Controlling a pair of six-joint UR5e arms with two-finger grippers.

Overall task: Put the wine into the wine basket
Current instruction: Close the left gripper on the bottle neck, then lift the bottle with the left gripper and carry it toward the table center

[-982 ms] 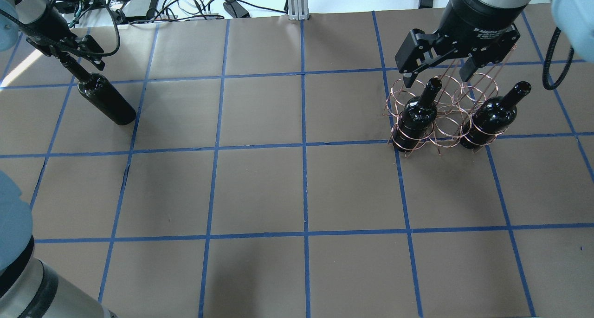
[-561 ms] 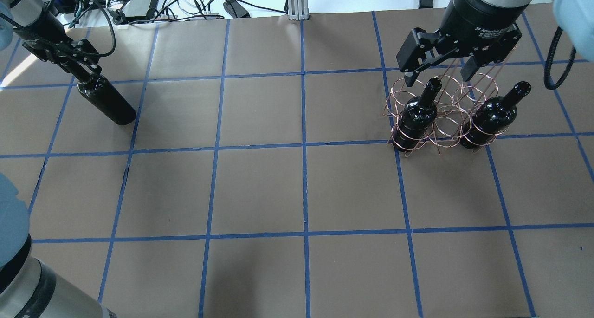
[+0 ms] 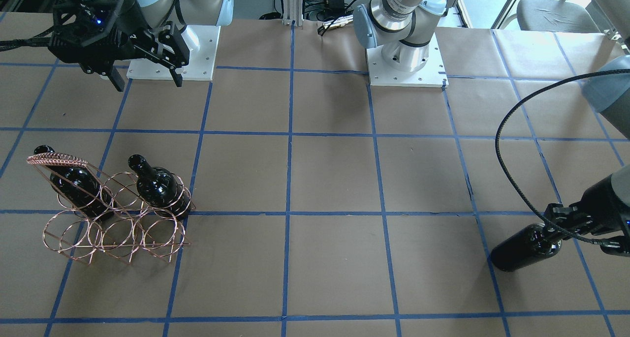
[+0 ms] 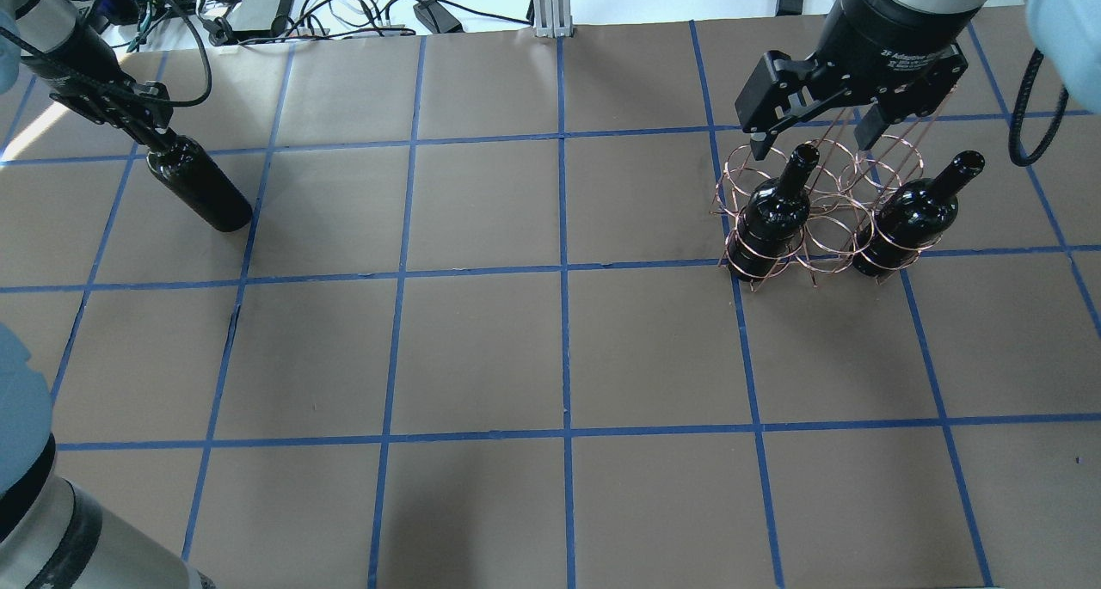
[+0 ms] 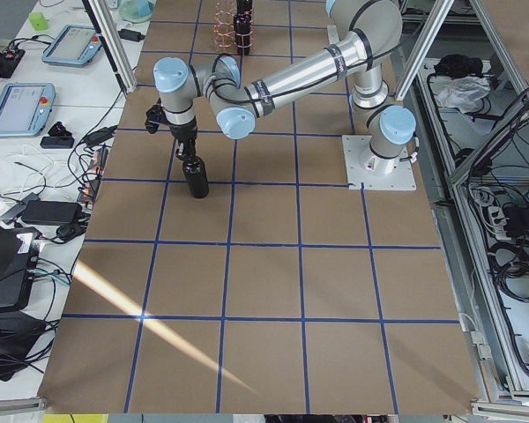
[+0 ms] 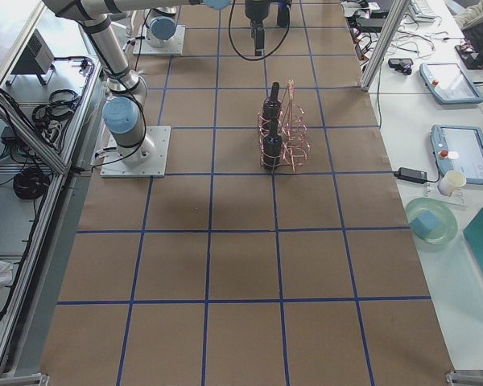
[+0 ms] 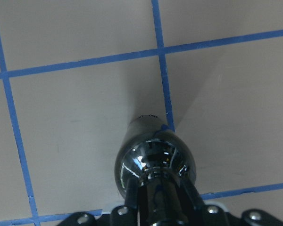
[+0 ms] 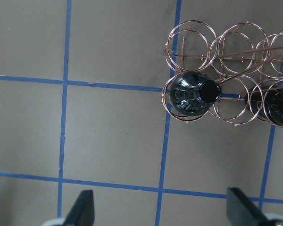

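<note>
The wine [image 4: 199,192] is a dark glossy bottle that stands upright on the table at the far left. My left gripper [image 4: 142,125] is closing on its neck from above. The left wrist view looks down on the bottle's shoulder [image 7: 153,157], with the neck running up between the fingers. The wine basket [image 4: 826,228], copper-pink wire loops, stands at the far right and holds two other dark bottles [image 4: 770,215] [image 4: 913,215]. My right gripper [image 4: 813,138] is open and empty, hovering above the basket's back side. In the front view the wine [image 3: 524,247] is at the right and the basket [image 3: 113,231] at the left.
Brown paper with blue tape lines covers the table [image 4: 559,357]. Cables and power bricks [image 4: 344,13] lie past the far edge. The basket's coiled handle [image 3: 56,158] rises over its loops. The arm bases [image 3: 406,56] stand at the robot's side.
My left gripper has hardly moved down and has been closing around the wine's neck. The bottle's base has not moved. The right arm has hardly moved.
</note>
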